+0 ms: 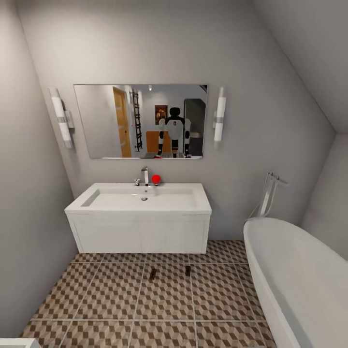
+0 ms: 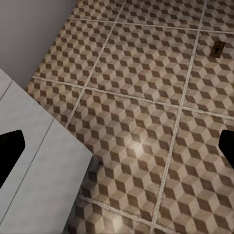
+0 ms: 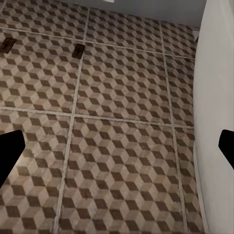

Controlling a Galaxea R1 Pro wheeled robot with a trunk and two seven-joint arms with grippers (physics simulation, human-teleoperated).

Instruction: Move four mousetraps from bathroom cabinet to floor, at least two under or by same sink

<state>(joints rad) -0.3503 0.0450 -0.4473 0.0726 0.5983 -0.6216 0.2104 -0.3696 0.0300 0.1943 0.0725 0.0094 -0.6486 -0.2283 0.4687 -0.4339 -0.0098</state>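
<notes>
Beneath my left claw (image 2: pixel 117 146) lies bare bathroom floor (image 2: pixel 141 112), its fingers spread wide with nothing between them. A white panel (image 2: pixel 34 161) crowds one side of that claw, and far ahead of it, off toward the other side, sits one mousetrap (image 2: pixel 218 48). From my head I see the bathroom sink (image 1: pixel 140 198) straight ahead with its chrome tap (image 1: pixel 144 176) and a red object (image 1: pixel 155 179) on the rim. Two traps lie on the tiles just in front of the vanity: the left mousetrap (image 1: pixel 152 274) and the right mousetrap (image 1: pixel 187 271), a little apart. My right claw (image 3: pixel 117 146) is spread wide too and holds nothing; both traps lie well ahead of it, and the white bathtub (image 3: pixel 217 97) runs close along one side.

Two traps are still missing from the floor, I judge, so I must turn back for the cabinet. Turning carelessly could swing my right arm into the tub, or my base could roll over the traps already laid.

I can read no writing or brand anywhere.
</notes>
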